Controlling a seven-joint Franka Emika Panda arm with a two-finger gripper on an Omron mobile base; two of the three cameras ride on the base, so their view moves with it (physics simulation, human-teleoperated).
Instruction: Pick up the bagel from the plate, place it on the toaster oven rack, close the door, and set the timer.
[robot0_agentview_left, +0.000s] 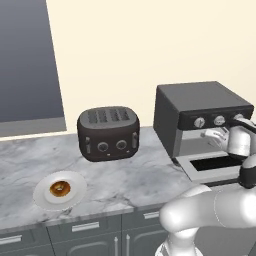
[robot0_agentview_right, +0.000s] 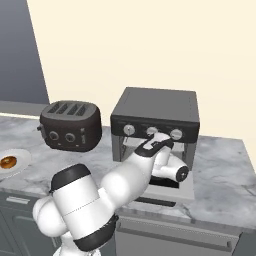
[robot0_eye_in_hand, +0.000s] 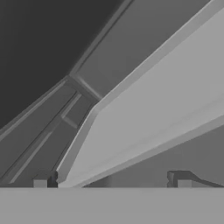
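Hand (robot0_agentview_right: 159, 141), spread and empty at frame centre before the toaster oven (robot0_agentview_right: 155, 120); bagel (robot0_agentview_left: 59, 189) left unfetched, knobs liable to be knocked.

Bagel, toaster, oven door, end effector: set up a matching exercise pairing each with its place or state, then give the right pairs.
Things:
1. bagel
2. four-slot toaster
3. door
4. end effector

Places or states:
A. folded down flat, open
B. lying on the white plate at the counter's left
C. fingers spread, empty, at the toaster oven mouth
D. standing between plate and oven

Pairs: 1-B, 2-D, 3-A, 4-C
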